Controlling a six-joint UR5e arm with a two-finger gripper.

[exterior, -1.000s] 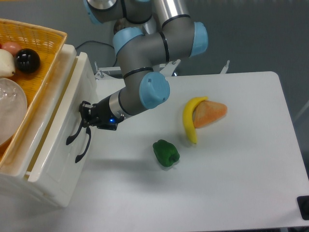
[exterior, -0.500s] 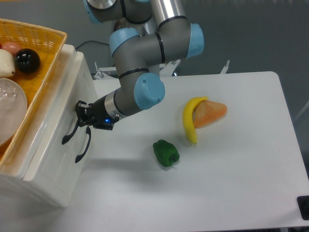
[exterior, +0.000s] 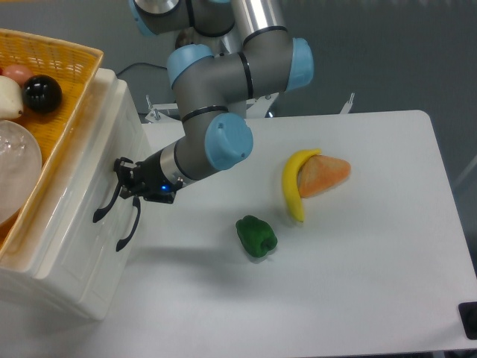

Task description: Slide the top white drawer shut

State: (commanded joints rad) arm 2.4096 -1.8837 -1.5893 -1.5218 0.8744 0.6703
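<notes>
The top white drawer [exterior: 78, 195] sits in the white drawer unit at the left, under the yellow wicker basket. Its front lies almost flush with the unit and carries a dark curved handle [exterior: 104, 208]. My gripper [exterior: 123, 179] presses against the drawer front just above and right of that handle. Its dark fingers merge with the handle, so their spacing is unclear. The lower white drawer front [exterior: 89, 272] has its own dark handle [exterior: 129, 228].
The wicker basket [exterior: 71, 89] on top of the unit holds a black ball, pale objects and a clear bowl. A green pepper [exterior: 256, 236], a banana [exterior: 294, 185] and an orange wedge [exterior: 325, 174] lie on the white table to the right of my arm.
My gripper has moved left, pushing the top drawer into the unit; the drawer front sticks out less than a second ago.
</notes>
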